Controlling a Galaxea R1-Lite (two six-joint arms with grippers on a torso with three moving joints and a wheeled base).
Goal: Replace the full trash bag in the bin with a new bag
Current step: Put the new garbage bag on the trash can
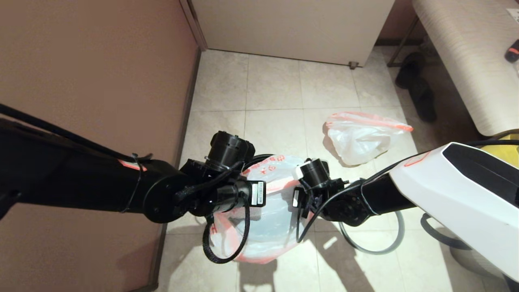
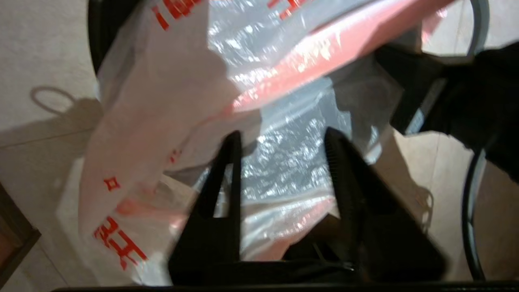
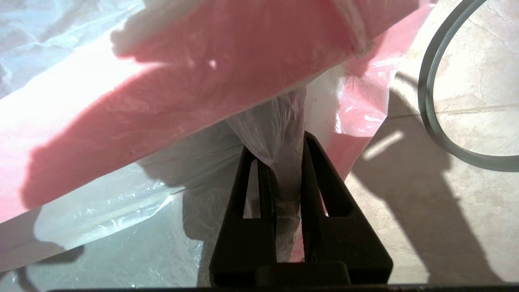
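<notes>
The new bag [image 1: 269, 219], translucent white with red print and a pink band, hangs between both wrists at the middle of the floor. My right gripper [image 3: 284, 146] is shut on a bunched fold of this new bag [image 3: 279, 121]. My left gripper [image 2: 284, 140] is open at the opposite side, and the crinkled plastic of the new bag [image 2: 284, 162] shows between and beyond its fingers. A black curved wall of the bin [image 2: 95, 36] shows behind the plastic; the rest of it is hidden. The full trash bag [image 1: 361, 138] lies bunched on the tiles, farther off to the right.
The grey rim ring [image 1: 377, 248] lies on the floor under my right arm. A brown wall [image 1: 93, 81] runs along the left, with a pale door [image 1: 292, 28] at the back. A bench [image 1: 466, 61] and black shoes [image 1: 419, 91] stand at the right.
</notes>
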